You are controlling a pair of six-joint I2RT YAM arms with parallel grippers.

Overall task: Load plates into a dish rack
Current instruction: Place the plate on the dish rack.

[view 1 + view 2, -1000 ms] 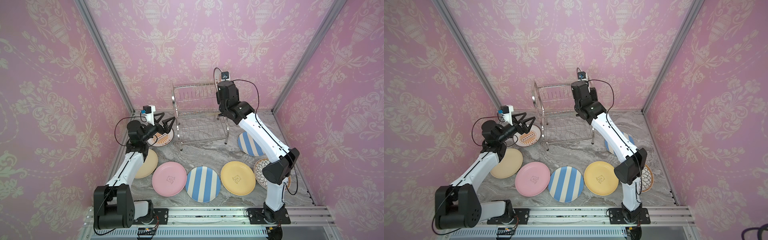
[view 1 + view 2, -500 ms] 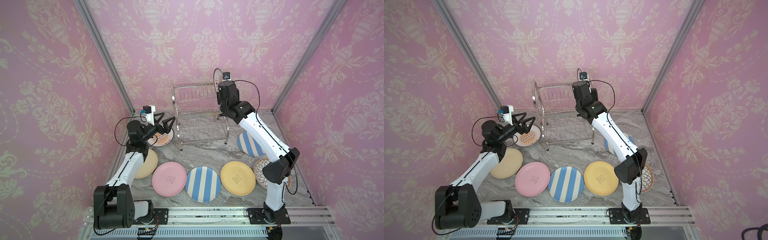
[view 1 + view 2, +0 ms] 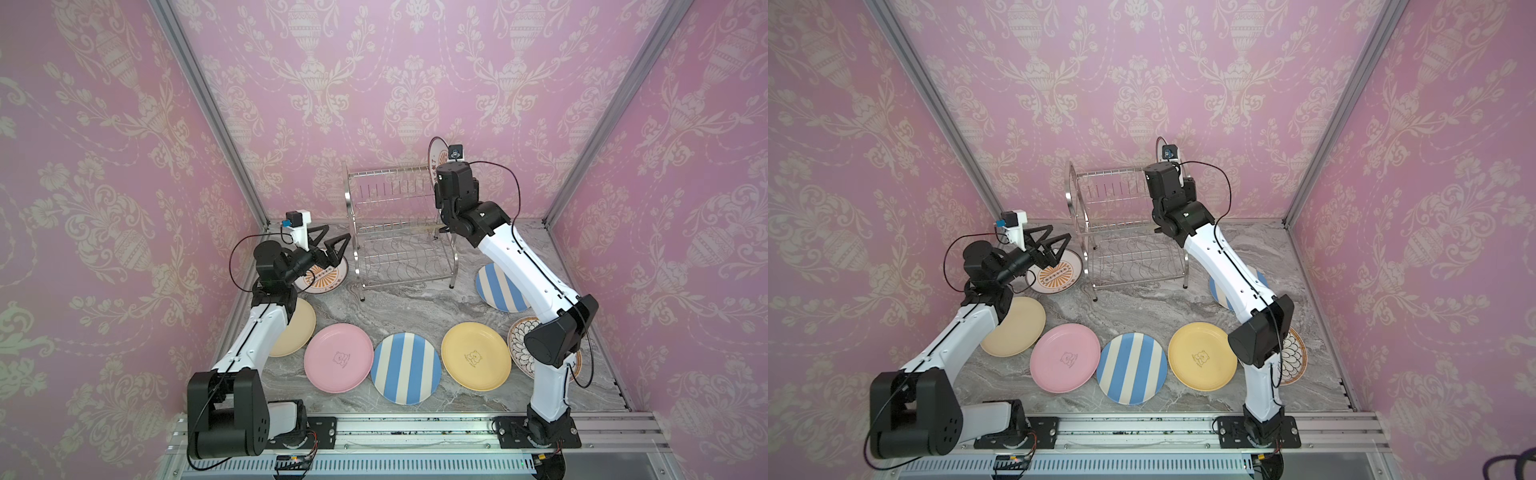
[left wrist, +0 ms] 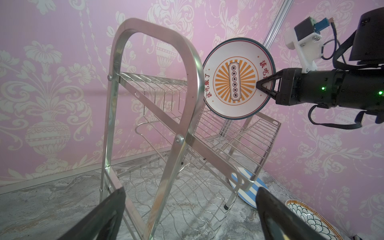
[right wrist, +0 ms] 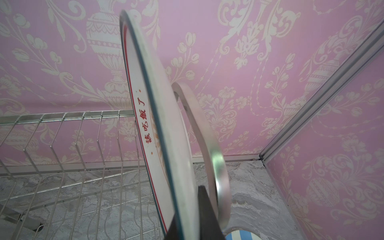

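Seven plates (image 3: 338, 357) lie flat on the surface (image 3: 415, 307); the eighth, a sunburst plate (image 4: 234, 81), is upright at the dish rack (image 4: 180, 137) upper shelf, 3 o'clock end, with the right jaws clamped on its rim. Meanwhile the left jaws gape wide, empty, at the rack's 9 o'clock.
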